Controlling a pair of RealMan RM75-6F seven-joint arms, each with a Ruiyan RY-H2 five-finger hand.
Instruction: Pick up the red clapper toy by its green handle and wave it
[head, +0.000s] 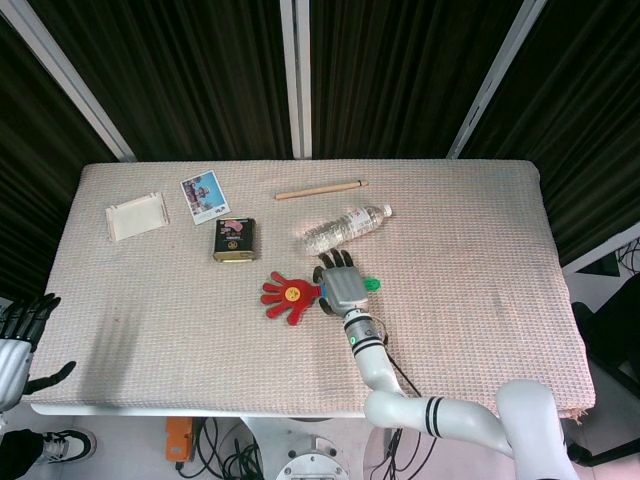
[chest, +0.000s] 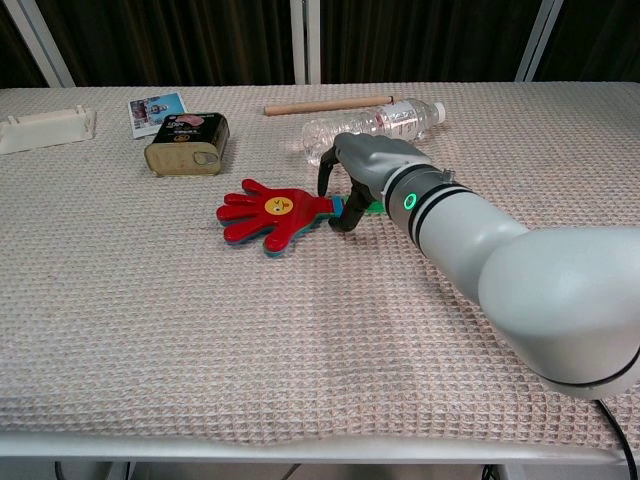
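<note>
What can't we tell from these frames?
- Grasp: both views, the right hand covers most of the green handle; whether the fingers have closed on it is hidden.
- Clapper: chest view, cannot tell whether it is off the table.
- Left hand: head view, cut by the left edge; absent from chest view.
- Card and tin: print too small to read.
</note>
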